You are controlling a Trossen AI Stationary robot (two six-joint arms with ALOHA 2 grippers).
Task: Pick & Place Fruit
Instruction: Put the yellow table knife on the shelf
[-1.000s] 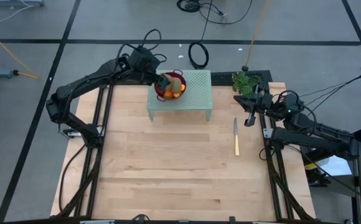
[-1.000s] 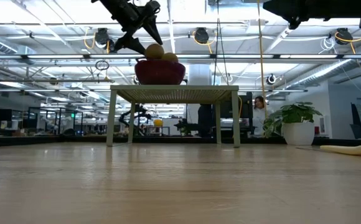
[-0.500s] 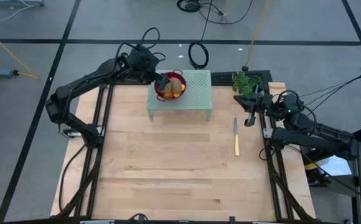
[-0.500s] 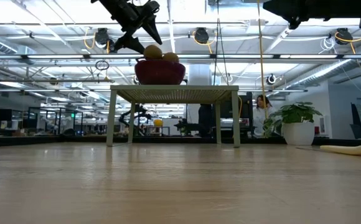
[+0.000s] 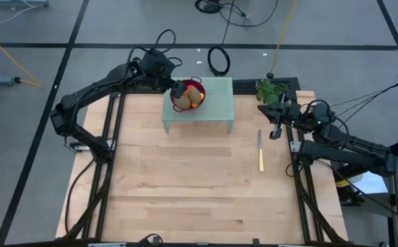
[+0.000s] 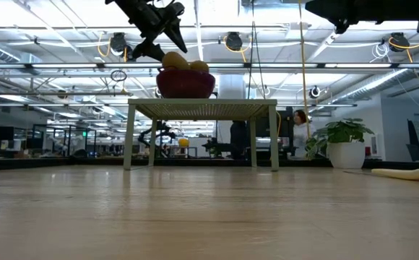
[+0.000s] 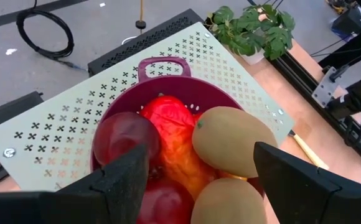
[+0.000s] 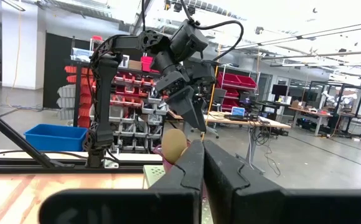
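Observation:
The fruit lies piled in a purple bowl on a pale green perforated stand at the table's far side. In the pile are a red-orange oblong, two brown-green ovals and two dark red balls. My left gripper hovers open just above the pile, slanting down from the far left, with a finger on each side of the fruit. My right gripper waits shut at the table's right edge, clear of everything.
A yellow-handled knife lies on the wood to the right of the stand. A small potted plant stands at the far right corner. Bare wooden tabletop stretches from the stand to the near edge.
The brown-green oval on top of the pile has sunk a little and shifted toward the table's left, settling among the other fruit in the bowl. Both grippers have kept still, the left one open above the bowl.

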